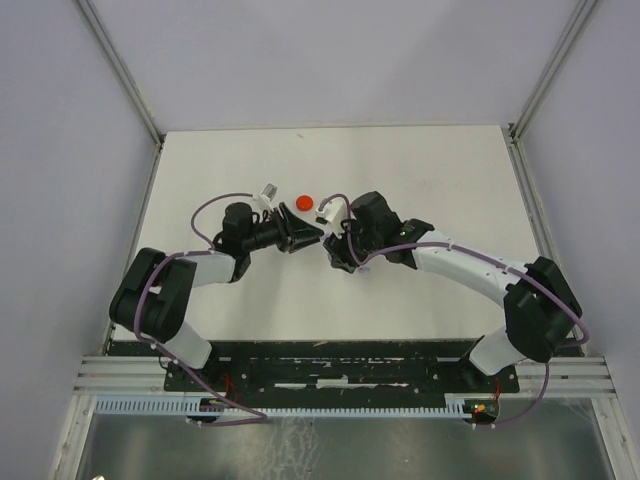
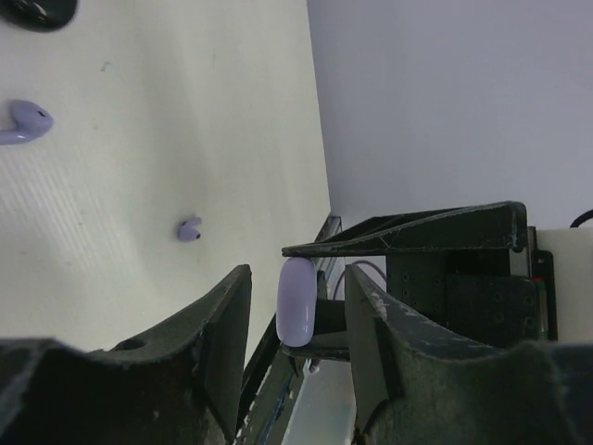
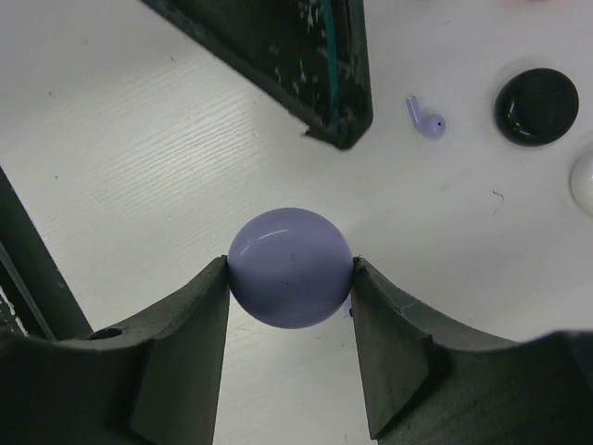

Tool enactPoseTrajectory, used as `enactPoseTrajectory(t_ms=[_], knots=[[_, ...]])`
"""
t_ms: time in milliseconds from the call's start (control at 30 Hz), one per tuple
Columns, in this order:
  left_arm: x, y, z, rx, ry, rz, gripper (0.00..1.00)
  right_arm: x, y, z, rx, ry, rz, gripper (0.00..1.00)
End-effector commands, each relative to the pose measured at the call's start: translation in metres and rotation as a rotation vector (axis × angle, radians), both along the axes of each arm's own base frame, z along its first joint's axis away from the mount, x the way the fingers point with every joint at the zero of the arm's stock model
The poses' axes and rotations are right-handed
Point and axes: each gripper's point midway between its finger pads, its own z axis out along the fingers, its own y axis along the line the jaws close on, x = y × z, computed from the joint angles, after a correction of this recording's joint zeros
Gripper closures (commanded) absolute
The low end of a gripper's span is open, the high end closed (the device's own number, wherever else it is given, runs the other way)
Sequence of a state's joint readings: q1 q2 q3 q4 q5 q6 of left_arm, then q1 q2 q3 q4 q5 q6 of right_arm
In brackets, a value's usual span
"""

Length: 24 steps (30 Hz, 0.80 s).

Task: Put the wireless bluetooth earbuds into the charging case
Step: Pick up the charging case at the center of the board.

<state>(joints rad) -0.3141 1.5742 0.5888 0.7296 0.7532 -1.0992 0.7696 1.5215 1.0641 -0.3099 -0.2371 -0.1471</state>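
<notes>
Left wrist view: two lavender earbuds (image 2: 189,229) lie loose on the table (image 2: 232,111), outside the closed lavender case (image 3: 290,250), which the right claw (image 3: 290,269) pinches by its sides; the left claw (image 2: 298,278) stands spread and empty, facing the case edge-on; a black disc (image 3: 537,106) lies near one earbud

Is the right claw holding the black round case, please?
No, the right claw grips the lavender case; the black case lies apart.
</notes>
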Motion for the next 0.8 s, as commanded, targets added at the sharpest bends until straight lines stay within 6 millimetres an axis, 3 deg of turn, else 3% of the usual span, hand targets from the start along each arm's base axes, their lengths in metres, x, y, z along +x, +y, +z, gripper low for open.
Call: enactPoseTrajectory(t_ms=[0, 767], knots=[[-0.014, -0.026, 0.025, -0.084, -0.092, -0.143, 0.5, 0.006, 0.013, 0.022, 0.051, -0.042, 0.066, 0.6], [-0.043, -0.06, 0.015, -0.09, -0.068, -0.337, 0.55, 0.021, 0.005, 0.024, 0.037, -0.054, 0.046, 0.61]])
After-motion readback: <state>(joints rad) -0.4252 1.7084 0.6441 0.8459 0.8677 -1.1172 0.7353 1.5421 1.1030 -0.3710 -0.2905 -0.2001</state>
